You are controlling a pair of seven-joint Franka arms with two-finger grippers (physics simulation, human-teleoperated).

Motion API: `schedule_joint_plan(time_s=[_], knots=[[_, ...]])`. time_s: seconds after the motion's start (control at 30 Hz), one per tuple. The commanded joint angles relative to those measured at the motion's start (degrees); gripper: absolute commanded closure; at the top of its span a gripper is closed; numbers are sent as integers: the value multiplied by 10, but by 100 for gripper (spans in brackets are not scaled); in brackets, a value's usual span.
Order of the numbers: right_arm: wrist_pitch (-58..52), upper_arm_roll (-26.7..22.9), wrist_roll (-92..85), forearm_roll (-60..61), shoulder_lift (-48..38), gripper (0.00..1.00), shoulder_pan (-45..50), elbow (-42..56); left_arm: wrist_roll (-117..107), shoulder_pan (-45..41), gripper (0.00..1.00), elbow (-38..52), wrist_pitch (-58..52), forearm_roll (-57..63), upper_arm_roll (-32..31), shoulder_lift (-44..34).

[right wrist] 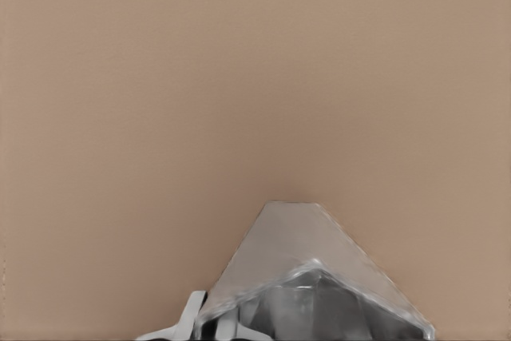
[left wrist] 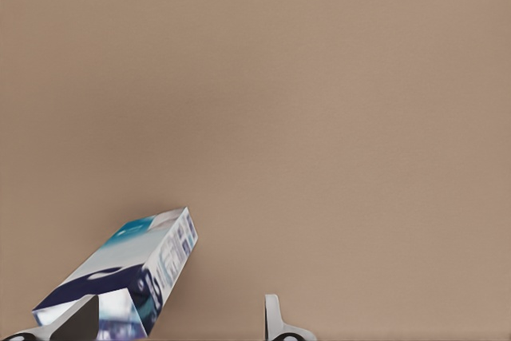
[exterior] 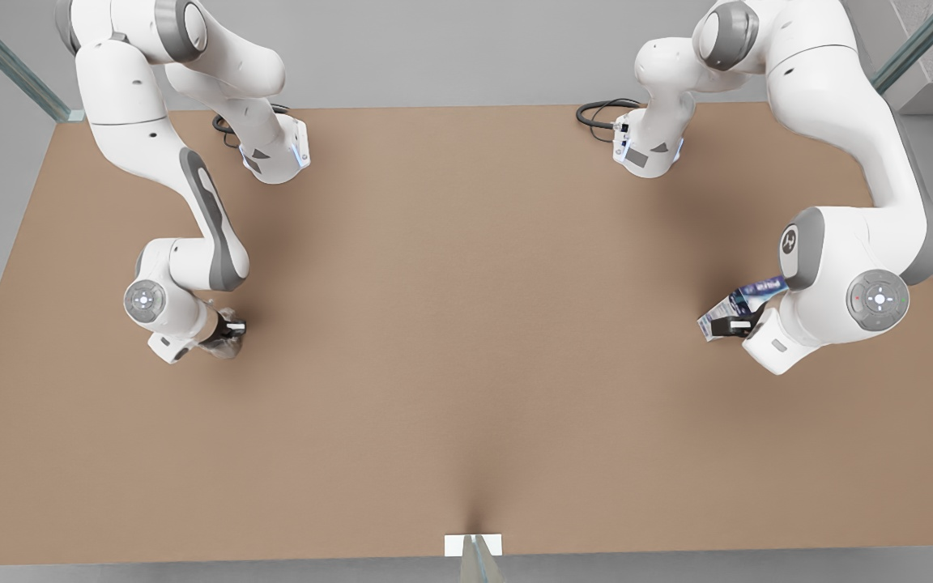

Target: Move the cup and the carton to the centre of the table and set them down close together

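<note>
At the front view's right edge of the table (exterior: 466,267), the left gripper (exterior: 727,326) stood released, one finger against the tilted carton (exterior: 746,301) and bare table showing between the carton and the other finger. Closing on it like that could have knocked it flat or pinched a corner. Over at the front view's left, the right gripper (exterior: 233,329) sat at the cup (exterior: 222,344); whether it was clenched I cannot tell. The shiny, tapered cup could have slipped on the long carry to the centre.

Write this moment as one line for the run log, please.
left gripper: at carton, open | right gripper: at cup, grip unclear | table centre: bare
</note>
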Motion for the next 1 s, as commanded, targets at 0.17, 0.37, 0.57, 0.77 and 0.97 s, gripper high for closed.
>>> schedule_joint_plan(time_s=[0.17,0.37,0.57,0.77,0.97], knots=[[-9,1,0,0,-5,79,2,2,-1,0,0,0,-1,0,0,-1],[-26,6,3,0,-33,79,12,5,-3,-1,0,1,-4,0,0,-5],[-61,17,49,4,-51,79,46,18,-1,0,0,1,-2,2,4,-6],[-74,61,91,24,-41,79,62,55,-2,0,0,1,0,3,5,-5],[-149,82,156,24,17,79,107,178,-22,-1,0,2,-20,7,7,-13]])
